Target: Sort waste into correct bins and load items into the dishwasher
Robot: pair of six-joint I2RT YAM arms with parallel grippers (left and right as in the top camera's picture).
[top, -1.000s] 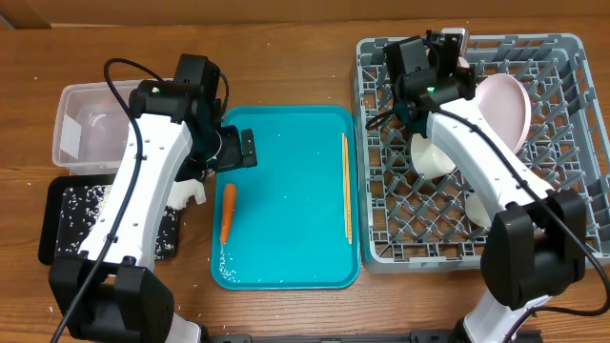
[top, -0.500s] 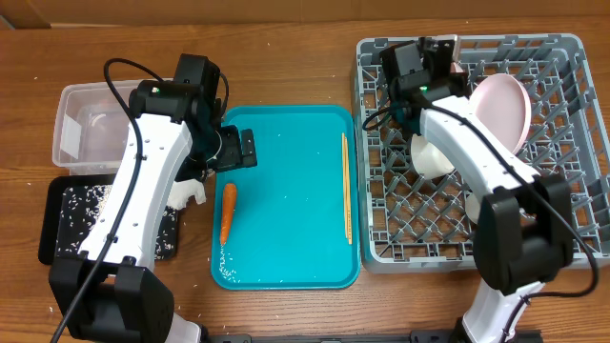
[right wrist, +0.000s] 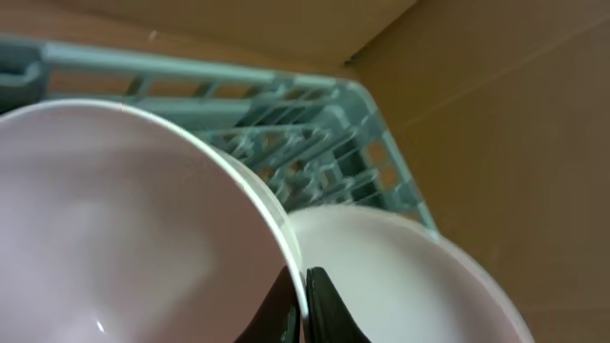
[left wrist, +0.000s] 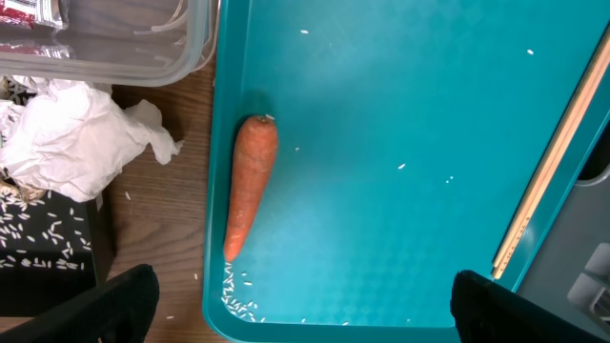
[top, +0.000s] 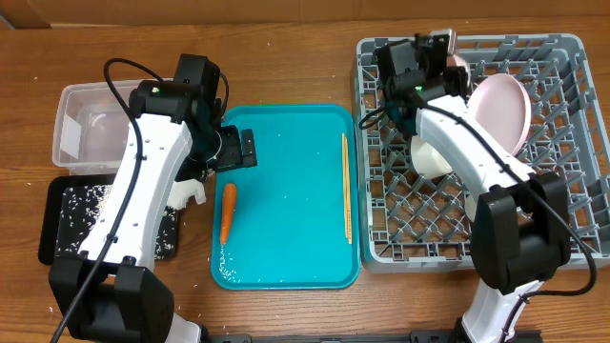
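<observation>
An orange carrot [top: 227, 211] lies at the left edge of the teal tray [top: 295, 191]; it also shows in the left wrist view [left wrist: 250, 181]. My left gripper [top: 233, 150] is open and empty above it [left wrist: 305, 314]. A crumpled white napkin [left wrist: 67, 138] lies on the table by the clear tub [top: 91, 129]. The black tray [top: 57, 224] holds rice. My right gripper [top: 443, 48] is shut on the rim of a white bowl [right wrist: 114, 210] over the back of the grey rack [top: 562, 171]. A pale pink plate [top: 505, 105] stands in the rack.
Wooden chopsticks [top: 346, 186] lie along the teal tray's right side. Loose rice [top: 226, 270] sits at the tray's front left corner. A red wrapper [left wrist: 29, 10] shows inside the clear tub. Other white dishes [top: 434, 152] stand in the rack.
My right gripper has shifted slightly left and toward the rack's back edge with the bowl. The left arm and the carrot have not moved.
</observation>
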